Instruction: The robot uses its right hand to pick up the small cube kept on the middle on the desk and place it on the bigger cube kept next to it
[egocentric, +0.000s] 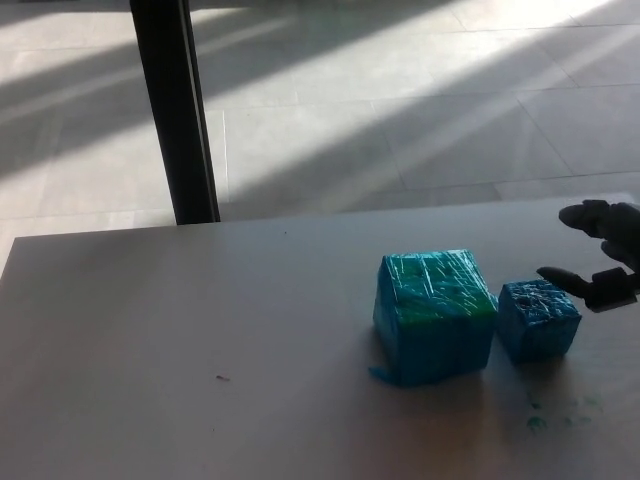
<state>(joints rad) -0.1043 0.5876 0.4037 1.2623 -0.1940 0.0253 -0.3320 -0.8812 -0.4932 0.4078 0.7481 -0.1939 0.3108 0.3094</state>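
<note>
Sunlit tiled floor (400, 110) beyond desk (200, 320); black post (175, 110) stands behind desk's far edge. Head view: right hand (598, 255) cut off by picture's right edge, only dark fingers (560, 276) visible, spread apart, holding nothing. Small cube (539, 319) sits on desk just right of bigger cube (436, 316), narrow gap between. Lower fingertip just above small cube's far right corner; contact unclear. Left hand out of view.
</note>
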